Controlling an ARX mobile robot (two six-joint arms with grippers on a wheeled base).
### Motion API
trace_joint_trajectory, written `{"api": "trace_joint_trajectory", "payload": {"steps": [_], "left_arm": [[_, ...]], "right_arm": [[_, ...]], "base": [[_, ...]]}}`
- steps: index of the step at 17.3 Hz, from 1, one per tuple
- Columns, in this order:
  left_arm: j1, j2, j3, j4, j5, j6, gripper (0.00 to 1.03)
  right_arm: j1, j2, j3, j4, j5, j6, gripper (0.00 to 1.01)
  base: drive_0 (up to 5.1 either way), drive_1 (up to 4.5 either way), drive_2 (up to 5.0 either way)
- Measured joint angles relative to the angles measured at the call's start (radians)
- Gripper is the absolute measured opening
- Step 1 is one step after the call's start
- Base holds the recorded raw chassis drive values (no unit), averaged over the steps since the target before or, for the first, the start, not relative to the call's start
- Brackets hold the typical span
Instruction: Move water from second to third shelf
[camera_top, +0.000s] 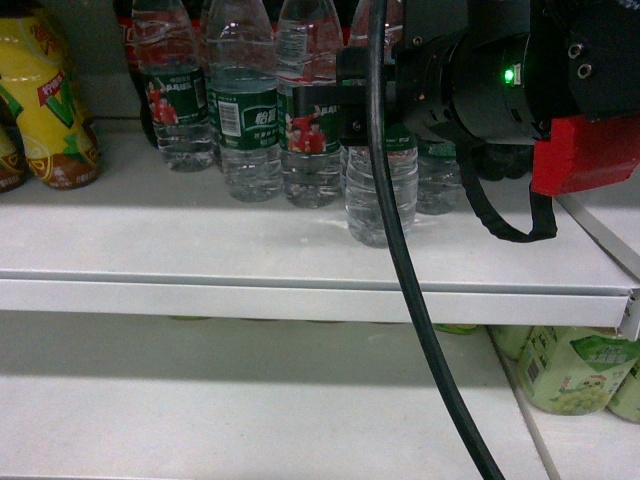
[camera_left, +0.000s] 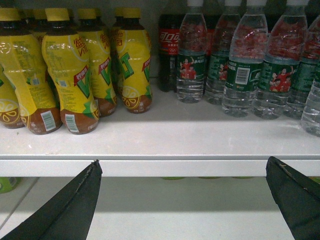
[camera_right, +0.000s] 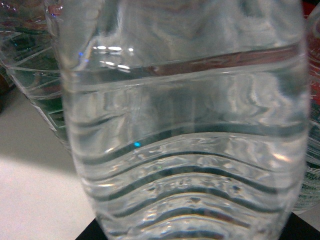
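Right hand reaches in from 3 o'clock, clamped on the water, which stands at the front of the bottle row on the upper shelf. Left hand hangs below that shelf's front edge, fingers spread wide, holding nothing.

Setting: retail shop, drinks aisle. Evidence: white painted metal shelving in tiers, with a flat front lip. Stock faced in rows of identical items: yellow-capped, yellow-labelled bottles of brown tea drink; clear ribbed plastic water bottles with green wrap labels, barcodes outward; dark cola bottle with red label behind them. On the tier below, pale green-labelled drink bottles, likewise grouped together.
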Motion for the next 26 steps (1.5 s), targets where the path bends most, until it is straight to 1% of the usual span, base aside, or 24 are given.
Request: {"api": "trace_joint_trajectory", "payload": {"steps": [2,5,7,9,11,12,13,14,15,18,21,23,24,25,26], "left_arm": [[0.000,0.000,0.000,0.000,0.000,0.000,0.98],[0.000,0.000,0.000,0.000,0.000,0.000,0.98],[0.000,0.000,0.000,0.000,0.000,0.000,0.98],[0.000,0.000,0.000,0.000,0.000,0.000,0.98],[0.000,0.000,0.000,0.000,0.000,0.000,0.98],[0.000,0.000,0.000,0.000,0.000,0.000,0.98],[0.000,0.000,0.000,0.000,0.000,0.000,0.98],[0.000,0.000,0.000,0.000,0.000,0.000,0.98],[0.000,0.000,0.000,0.000,0.000,0.000,0.98],[0.000,0.000,0.000,0.000,0.000,0.000,0.98],[0.000,0.000,0.000,0.000,0.000,0.000,0.98],[0.000,0.000,0.000,0.000,0.000,0.000,0.98],[0.000,0.000,0.000,0.000,0.000,0.000,0.98],[0.000,0.000,0.000,0.000,0.000,0.000,0.98],[0.000,0.000,0.000,0.000,0.000,0.000,0.98]], "right_arm": [[0.000,-0.031,-0.032,0.003,-0.015,0.003,0.41],[0.000,-0.106,-0.112,-0.005,-0.046,0.008,0.41],[-0.010,-0.163,-0.170,-0.013,-0.069,0.008,0.41],[-0.031,-0.246,-0.255,-0.019,-0.088,0.008,0.41],[-0.057,-0.330,-0.334,-0.018,-0.092,0.003,0.40],[-0.069,-0.368,-0.366,-0.017,-0.101,0.002,0.40],[-0.101,-0.444,-0.430,-0.019,-0.117,0.000,0.40],[-0.121,-0.490,-0.464,-0.026,-0.130,-0.001,0.40],[-0.154,-0.555,-0.510,-0.046,-0.148,-0.002,0.40],[-0.231,-0.718,-0.613,-0.120,-0.188,-0.020,0.40],[-0.311,-0.883,-0.665,-0.208,-0.240,-0.021,0.40],[-0.362,-1.004,-0.674,-0.291,-0.276,-0.022,0.40],[-0.382,-1.046,-0.674,-0.314,-0.292,-0.022,0.40],[-0.407,-1.102,-0.673,-0.350,-0.301,-0.028,0.40],[-0.432,-1.146,-0.670,-0.385,-0.322,-0.036,0.40]], "base": [[0.0,0.00,0.0],[0.0,0.00,0.0],[0.0,0.00,0.0],[0.0,0.00,0.0],[0.0,0.00,0.0],[0.0,0.00,0.0],[0.0,0.00,0.0],[0.0,0.00,0.0],[0.0,0.00,0.0],[0.0,0.00,0.0],[0.0,0.00,0.0],[0.0,0.00,0.0],[0.0,0.00,0.0],[0.0,0.00,0.0],[0.0,0.00,0.0]]}}
